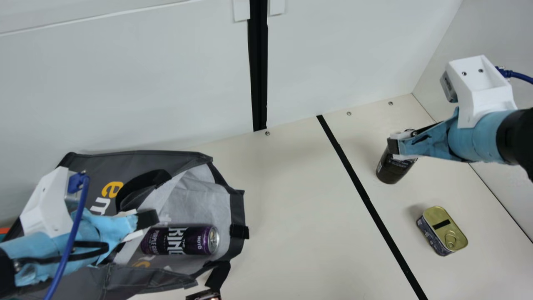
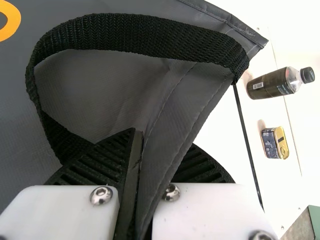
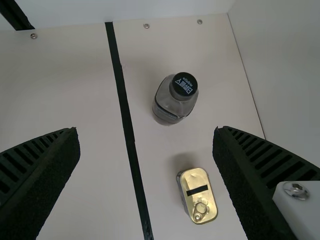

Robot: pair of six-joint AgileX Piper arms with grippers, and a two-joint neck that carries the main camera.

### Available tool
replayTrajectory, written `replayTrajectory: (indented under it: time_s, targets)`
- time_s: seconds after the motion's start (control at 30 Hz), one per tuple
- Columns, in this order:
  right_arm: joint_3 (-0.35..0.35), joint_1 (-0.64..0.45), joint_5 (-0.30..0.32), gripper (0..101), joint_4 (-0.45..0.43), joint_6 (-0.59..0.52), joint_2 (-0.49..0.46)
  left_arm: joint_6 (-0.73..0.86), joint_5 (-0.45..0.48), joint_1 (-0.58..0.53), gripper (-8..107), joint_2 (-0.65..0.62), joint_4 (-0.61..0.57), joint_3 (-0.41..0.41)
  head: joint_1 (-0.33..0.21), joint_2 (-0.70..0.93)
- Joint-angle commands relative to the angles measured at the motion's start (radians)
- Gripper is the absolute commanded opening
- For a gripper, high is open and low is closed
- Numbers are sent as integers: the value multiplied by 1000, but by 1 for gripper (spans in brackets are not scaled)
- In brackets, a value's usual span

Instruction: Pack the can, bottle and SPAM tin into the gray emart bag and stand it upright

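Purple-and-black can on its side in the gray bag, left gripper tight on fabric, right gripper wide.

**Looks Like a Robotics Lab**

From my remote seat in the main view, I'd call this a lab work cell. My landmark is the straight black tape line stuck on the flat cream tabletop. Past its far end stands a smooth white panel wall, split left of the line by a black vertical strip; a plain pale side wall closes off the right. Small round metal screw heads dot the table near the line's far end. My blue-wrapped arms, one each side of the line, carry angular white brackets and blue cables.
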Motion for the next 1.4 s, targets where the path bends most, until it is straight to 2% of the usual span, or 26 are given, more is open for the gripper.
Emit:
replayTrajectory:
  time_s: [0.0, 0.73, 1.37]
  targets:
    - [-10, -13, 1, 95, 13, -15, 20, 0, 0, 0, -8, 0, 0, 0, -23, -1]
    - [-135, -141, 1, 95, 123, -158, 251, 0, 0, 0, -8, 0, 0, 0, -23, -1]
    - [-194, -178, 1, 95, 167, -229, 410, 0, 0, 0, -8, 0, 0, 0, -23, -1]
